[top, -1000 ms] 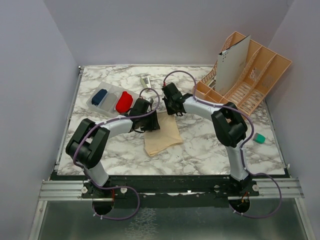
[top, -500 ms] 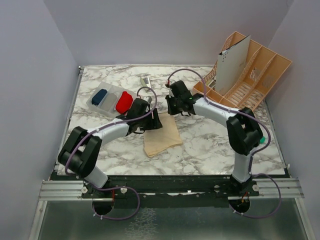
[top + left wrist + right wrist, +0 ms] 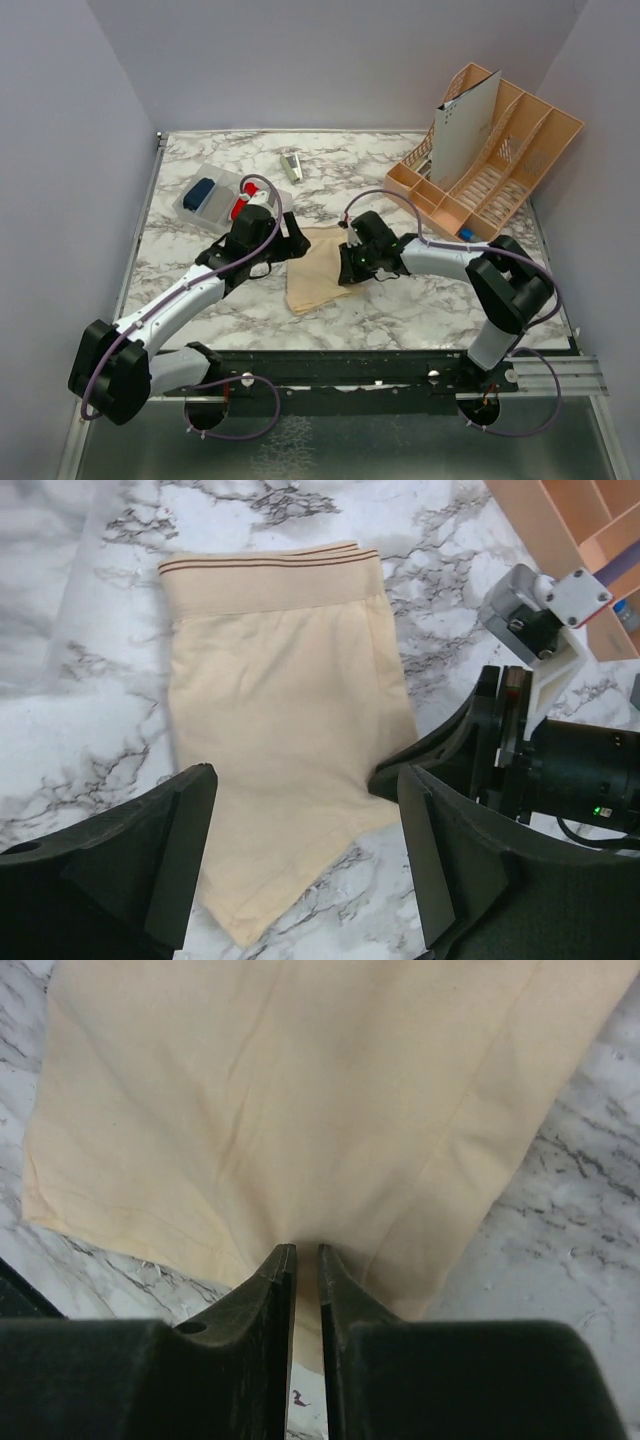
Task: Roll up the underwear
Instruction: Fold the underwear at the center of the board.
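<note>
The beige underwear (image 3: 280,680) lies flat in the middle of the marble table (image 3: 420,300). The right gripper (image 3: 302,1250), nearly closed, is at its right edge. The left gripper (image 3: 300,780) hangs wide open above it, holding nothing. The left arm half hides a red bundle (image 3: 238,207) in the tray (image 3: 200,190). A peach rack (image 3: 500,150) stands far right.

Grey-veined white marble bench (image 3: 420,300), peach slatted organizer rack (image 3: 520,150) far right, white card (image 3: 465,135) leaning inside, clear tray (image 3: 185,200) far left, small metal object (image 3: 291,165).

peach-beige underwear (image 3: 285,710) — flat, unrolled, centre | red underwear (image 3: 238,209) — mostly hidden, far-left of it
</note>
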You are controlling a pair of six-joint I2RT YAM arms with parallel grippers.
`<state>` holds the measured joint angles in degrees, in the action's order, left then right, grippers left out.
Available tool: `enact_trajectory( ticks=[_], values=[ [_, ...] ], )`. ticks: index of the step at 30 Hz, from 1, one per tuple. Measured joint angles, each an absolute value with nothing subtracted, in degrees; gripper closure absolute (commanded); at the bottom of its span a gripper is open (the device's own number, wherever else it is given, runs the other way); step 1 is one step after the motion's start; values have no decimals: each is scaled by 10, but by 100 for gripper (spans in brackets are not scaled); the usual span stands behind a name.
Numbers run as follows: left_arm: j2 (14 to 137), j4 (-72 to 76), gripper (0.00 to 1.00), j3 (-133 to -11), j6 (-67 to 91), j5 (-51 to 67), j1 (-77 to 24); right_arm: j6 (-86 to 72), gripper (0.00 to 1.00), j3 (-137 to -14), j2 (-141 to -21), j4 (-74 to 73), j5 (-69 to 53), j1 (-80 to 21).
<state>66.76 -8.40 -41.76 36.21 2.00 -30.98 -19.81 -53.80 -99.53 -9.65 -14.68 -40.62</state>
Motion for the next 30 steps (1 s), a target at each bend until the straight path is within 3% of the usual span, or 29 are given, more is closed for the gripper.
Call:
enact_trajectory(
  ticks=[8, 16, 20, 30],
  values=[
    [646, -131, 19, -406, 352, 17, -310, -236, 84, -462, -939, -59, -120, -427],
    [632, -153, 20, -363, 352, 107, -317, -361, 84, -344, -828, -56, -100, -555],
    [609, -156, 21, -356, 366, 140, -343, -413, 84, -311, -782, -68, -94, -571],
    [588, -144, 32, -333, 414, 156, -450, -402, 92, -437, -774, -147, 18, -518]
  ],
)
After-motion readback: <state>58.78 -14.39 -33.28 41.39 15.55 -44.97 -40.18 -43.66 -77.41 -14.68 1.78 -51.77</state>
